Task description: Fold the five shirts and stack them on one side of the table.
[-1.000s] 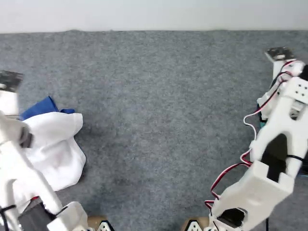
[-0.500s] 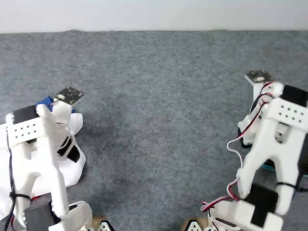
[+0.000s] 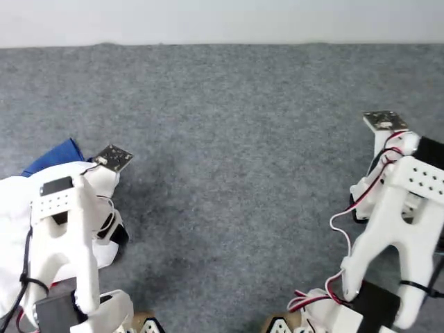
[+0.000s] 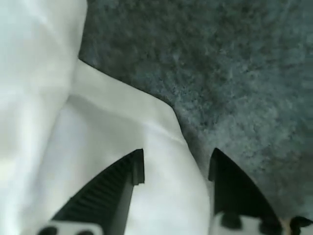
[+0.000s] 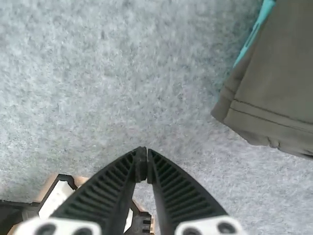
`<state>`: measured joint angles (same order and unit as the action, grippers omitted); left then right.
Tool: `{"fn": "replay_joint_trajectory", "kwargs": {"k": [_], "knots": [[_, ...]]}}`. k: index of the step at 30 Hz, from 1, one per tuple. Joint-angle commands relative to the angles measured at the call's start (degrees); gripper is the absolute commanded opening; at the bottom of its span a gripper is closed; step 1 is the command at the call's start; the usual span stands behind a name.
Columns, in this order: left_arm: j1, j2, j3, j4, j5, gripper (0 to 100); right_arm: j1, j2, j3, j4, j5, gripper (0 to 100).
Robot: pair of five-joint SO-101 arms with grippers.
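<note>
A crumpled white shirt (image 3: 17, 208) lies at the table's left side, with a blue shirt (image 3: 54, 155) sticking out from under its far edge. My left arm (image 3: 66, 229) stands over the white shirt. My left gripper (image 4: 176, 164) is open, and the white shirt's (image 4: 98, 127) edge lies below, between its fingers. My right gripper (image 5: 142, 157) is shut on nothing, just above bare carpet. Beside it lies a dark olive shirt (image 5: 276, 83) on top of a teal one (image 5: 255, 27). My right arm (image 3: 399, 229) is at the table's right side.
Grey carpet-like cloth (image 3: 236, 139) covers the table, with open room across the middle and back. A pale wall (image 3: 222, 21) runs along the far edge. The arm bases (image 3: 284, 325) sit at the front edge.
My left arm has swung in from the left edge to stand over the white shirt. My right arm has drawn back toward the front and a little left.
</note>
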<state>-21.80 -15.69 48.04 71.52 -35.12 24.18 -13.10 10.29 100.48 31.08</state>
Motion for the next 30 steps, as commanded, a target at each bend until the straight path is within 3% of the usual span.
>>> {"fn": "replay_joint_trajectory", "kwargs": {"k": [1,5,10,12,18,22,30], "knots": [[0.3,-0.8,0.7,-3.8,-0.7,22,2.4,-2.8,-0.4,2.5,-0.5,1.3],[0.2,6.5,-0.6,-5.2,-0.6,19,4.2,-3.3,-0.4,2.5,-0.3,1.3],[0.4,14.9,-7.4,-3.6,-0.6,1,6.0,-3.3,-0.4,2.4,-0.3,1.3],[0.3,14.9,-10.8,-0.4,-0.6,1,6.5,-3.1,-0.4,2.4,-0.2,1.3],[0.4,5.7,-21.2,7.4,-0.3,1,7.1,-3.2,-0.4,2.3,-0.2,1.3],[0.6,-4.0,-29.8,9.2,4.1,1,7.0,-3.2,-0.4,2.3,-0.2,1.3],[11.3,-13.1,-39.5,9.8,14.2,1,6.8,-3.2,-0.4,2.3,-0.2,1.3]]}}
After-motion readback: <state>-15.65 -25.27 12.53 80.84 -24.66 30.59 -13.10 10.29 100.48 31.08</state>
